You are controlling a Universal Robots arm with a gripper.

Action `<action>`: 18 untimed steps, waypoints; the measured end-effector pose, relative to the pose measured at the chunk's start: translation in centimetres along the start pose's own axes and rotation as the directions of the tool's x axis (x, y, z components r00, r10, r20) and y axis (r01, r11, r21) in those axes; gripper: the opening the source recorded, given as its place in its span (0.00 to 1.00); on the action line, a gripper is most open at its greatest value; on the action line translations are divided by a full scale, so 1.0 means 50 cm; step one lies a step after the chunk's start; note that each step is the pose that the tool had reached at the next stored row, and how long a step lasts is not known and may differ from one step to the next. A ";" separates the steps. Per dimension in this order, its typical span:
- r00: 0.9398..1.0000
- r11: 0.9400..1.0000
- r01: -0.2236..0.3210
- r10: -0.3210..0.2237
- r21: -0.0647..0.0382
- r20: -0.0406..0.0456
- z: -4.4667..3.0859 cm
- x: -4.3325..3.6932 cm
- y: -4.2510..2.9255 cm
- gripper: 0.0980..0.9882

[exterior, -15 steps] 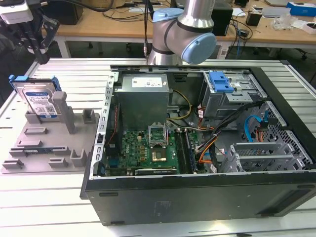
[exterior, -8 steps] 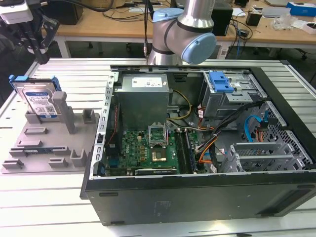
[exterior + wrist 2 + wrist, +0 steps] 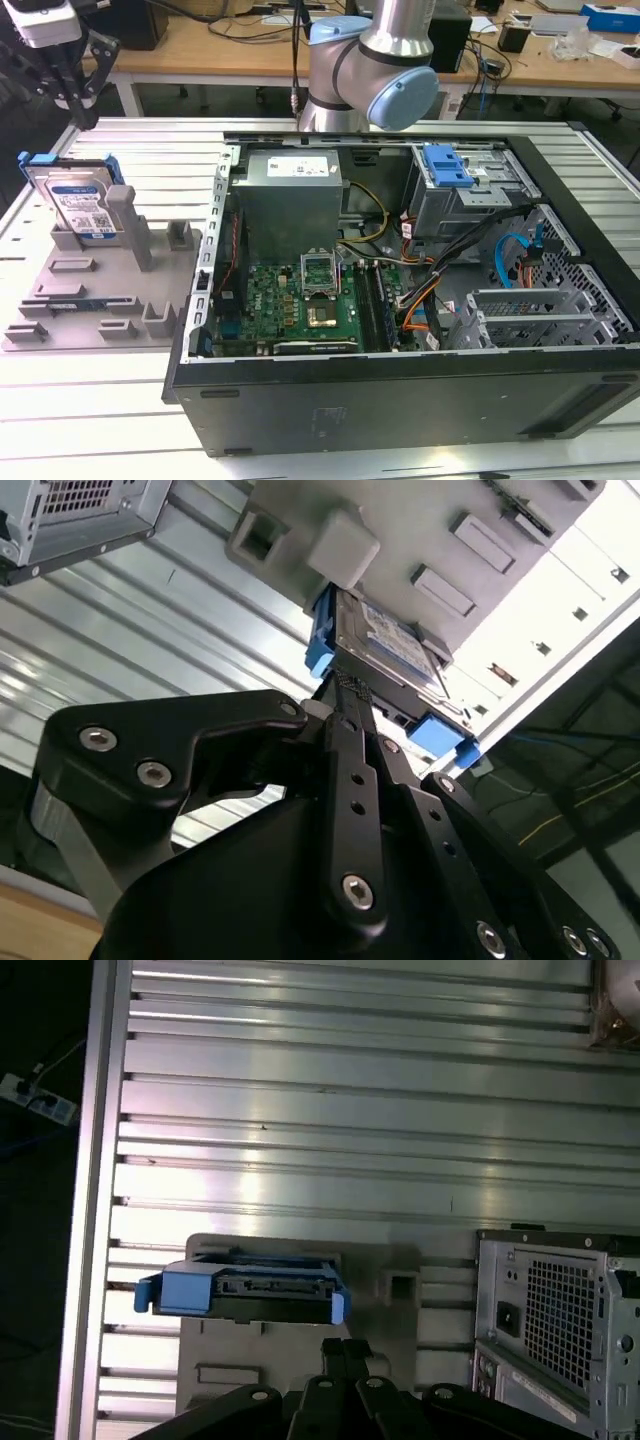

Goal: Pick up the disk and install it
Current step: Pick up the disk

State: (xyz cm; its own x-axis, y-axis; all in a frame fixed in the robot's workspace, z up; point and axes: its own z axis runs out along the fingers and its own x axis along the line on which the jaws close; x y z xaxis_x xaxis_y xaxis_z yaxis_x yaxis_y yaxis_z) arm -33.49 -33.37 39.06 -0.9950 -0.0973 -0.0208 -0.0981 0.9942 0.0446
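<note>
The disk [image 3: 82,205], a silver drive with a white-and-blue label in a blue carrier frame, stands on edge in the grey holder [image 3: 100,300] at the exterior view's left. My gripper [image 3: 78,108] hangs above it, apart from it, with nothing in it. In both wrist views the black fingers lie pressed together, shut. In the second wrist view the gripper [image 3: 345,685] sits close to the blue frame of the disk [image 3: 385,645]. The first wrist view has the gripper [image 3: 345,1345] near the disk [image 3: 245,1295], which is seen edge-on.
An open computer case [image 3: 560,400] lies on the slatted metal table [image 3: 150,150], to the exterior view's right of the holder. Inside are a grey power supply box [image 3: 290,200], a motherboard [image 3: 300,300], cables and a blue bracket [image 3: 445,165] on the drive cage.
</note>
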 end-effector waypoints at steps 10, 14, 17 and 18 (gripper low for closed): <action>0.973 0.973 0.232 -0.232 -0.007 -0.014 0.002 0.000 0.000 0.29; 0.937 0.937 0.348 -0.348 -0.012 -0.020 0.002 0.000 0.000 0.43; 0.915 0.915 0.403 -0.404 -0.014 -0.022 0.003 0.000 0.000 0.43; 0.907 0.908 0.420 -0.420 -0.014 -0.023 0.003 0.000 0.000 0.43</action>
State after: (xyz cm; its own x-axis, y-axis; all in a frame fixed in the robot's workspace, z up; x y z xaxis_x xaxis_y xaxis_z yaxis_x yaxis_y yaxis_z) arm -33.49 -33.37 38.92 -0.8620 -0.5067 -0.0146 -0.5068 0.8608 0.0462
